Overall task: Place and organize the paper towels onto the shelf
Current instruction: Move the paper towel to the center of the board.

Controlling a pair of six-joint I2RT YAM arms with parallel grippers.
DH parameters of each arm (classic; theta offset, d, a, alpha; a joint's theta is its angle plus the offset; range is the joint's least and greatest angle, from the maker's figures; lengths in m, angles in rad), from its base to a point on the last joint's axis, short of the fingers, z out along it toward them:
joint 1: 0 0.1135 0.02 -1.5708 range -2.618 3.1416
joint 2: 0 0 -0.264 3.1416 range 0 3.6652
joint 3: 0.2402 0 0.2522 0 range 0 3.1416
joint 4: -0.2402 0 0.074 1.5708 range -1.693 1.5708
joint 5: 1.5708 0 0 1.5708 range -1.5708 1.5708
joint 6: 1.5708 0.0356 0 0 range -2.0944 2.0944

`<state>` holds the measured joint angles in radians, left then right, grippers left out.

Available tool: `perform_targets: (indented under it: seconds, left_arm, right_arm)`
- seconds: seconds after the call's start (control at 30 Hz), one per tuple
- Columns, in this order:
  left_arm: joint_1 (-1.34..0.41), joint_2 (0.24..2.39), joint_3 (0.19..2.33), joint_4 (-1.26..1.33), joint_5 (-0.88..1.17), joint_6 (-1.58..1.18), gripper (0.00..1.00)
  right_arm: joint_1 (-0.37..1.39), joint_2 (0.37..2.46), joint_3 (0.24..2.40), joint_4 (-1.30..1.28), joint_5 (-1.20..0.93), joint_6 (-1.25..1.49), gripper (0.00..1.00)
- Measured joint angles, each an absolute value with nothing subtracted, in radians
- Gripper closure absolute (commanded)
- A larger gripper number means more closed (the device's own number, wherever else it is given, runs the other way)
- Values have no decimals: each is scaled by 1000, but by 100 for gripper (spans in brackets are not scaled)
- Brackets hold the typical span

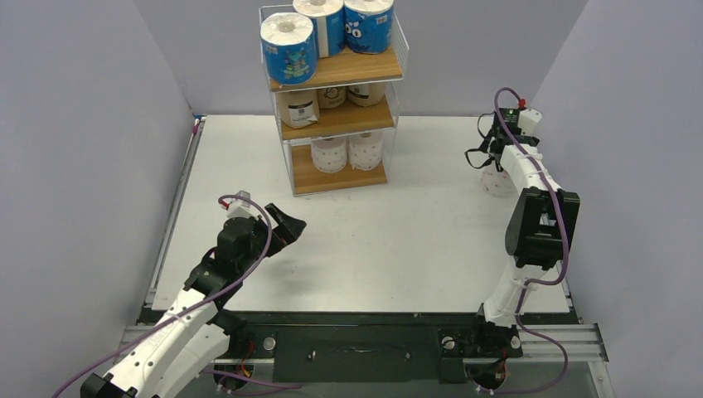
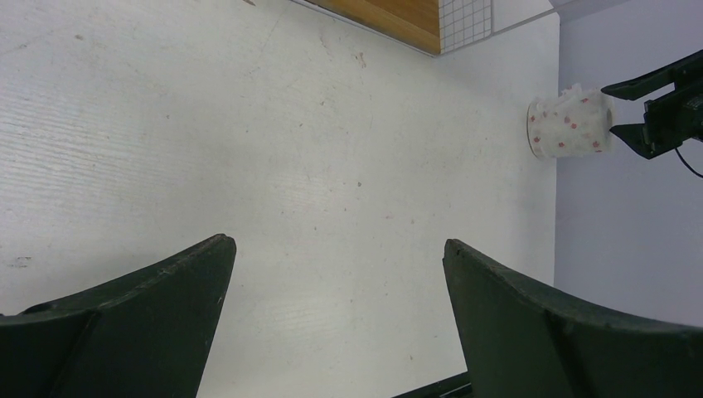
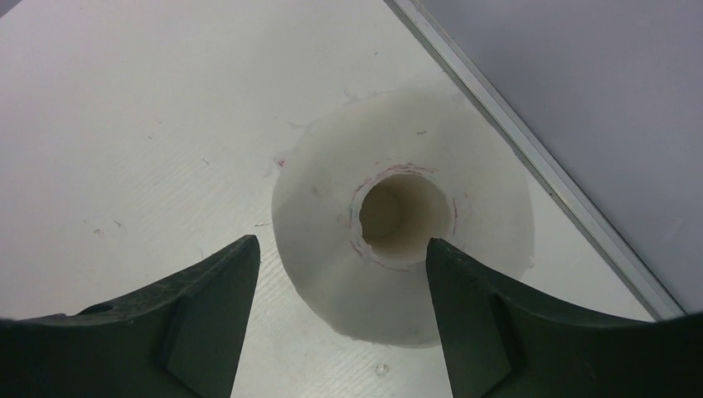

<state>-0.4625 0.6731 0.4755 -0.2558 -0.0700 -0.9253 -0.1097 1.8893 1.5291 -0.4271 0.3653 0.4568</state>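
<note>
Grey walls close in a white table, and at its far right edge, close to the wall, the right gripper hangs over the last loose roll. Its jaws stand apart and have hold of nothing. The left finger sits outside the roll's side and the right finger over the rim of the hollow core.

This white roll with faint red print stands upright, core facing up. It looks light and soft, so a hard squeeze would likely dent it. A gentle pinch of the wall, 1 finger down the core and 1 outside, seems the safest hold.

Further out, the shelf at the back carries 8 rolls: 3 blue on top, 3 tan in the middle, 2 white below with bare board beside them. The left gripper hovers wide open and empty over the near left table.
</note>
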Motion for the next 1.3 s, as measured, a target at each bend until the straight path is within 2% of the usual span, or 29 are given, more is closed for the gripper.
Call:
perform_targets:
  seconds: [0.27,0.5,0.63,0.97,1.3]
  left_arm:
    - [-463,685,476,-240,-70,-921,4]
    - [-463,684,473,-235,-70,-921,4]
    - [-463,684,464,-235,-70,-921,4]
    - [-463,681,459,-235,-70,-921,4]
    - [-463,669,454,-235,-70,-921,4]
  right_arm:
    - [-104,1929,1555,-421,353,430,39]
    - [-103,1952,1576,-421,352,422,51]
    - [-104,1971,1585,-420,358,414,52]
    - [-104,1975,1587,-420,360,412,78]
    - [-71,1905,1534,-446,356,460,83]
